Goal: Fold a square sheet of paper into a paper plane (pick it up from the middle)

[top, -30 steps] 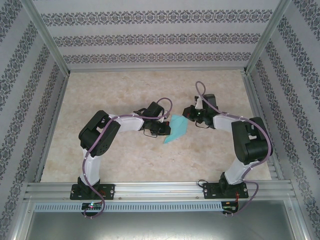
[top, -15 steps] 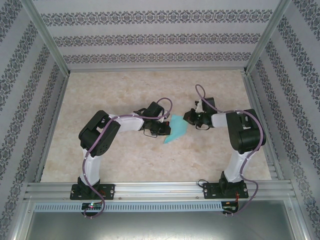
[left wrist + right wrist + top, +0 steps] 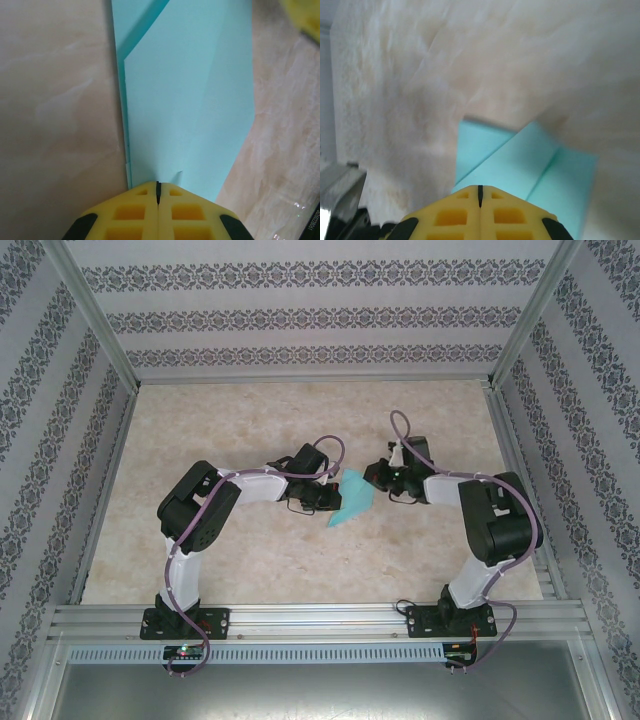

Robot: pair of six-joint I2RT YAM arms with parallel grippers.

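The teal square sheet of paper [image 3: 352, 502] lies flat on the marbled table, folded into overlapping layers with slanted corners. In the left wrist view it [image 3: 190, 100] stretches away from my left gripper [image 3: 158, 186], whose yellow jaws are shut with their tips on its near edge. From above, the left gripper [image 3: 333, 502] is at the paper's left side. My right gripper [image 3: 373, 478] is at the paper's upper right corner. Its jaws [image 3: 480, 189] are shut too, hovering over the folded layers [image 3: 520, 165]. That view is blurred.
The marbled table top [image 3: 250, 430] stretches out behind and to both sides of the arms. Patterned walls and metal posts [image 3: 100, 330] close it in. A metal rail [image 3: 320, 618] runs along the near edge by the arm bases.
The right arm's elbow swung inward and back out, and its gripper edged slightly toward the paper's corner. The left arm and the paper have stayed still.
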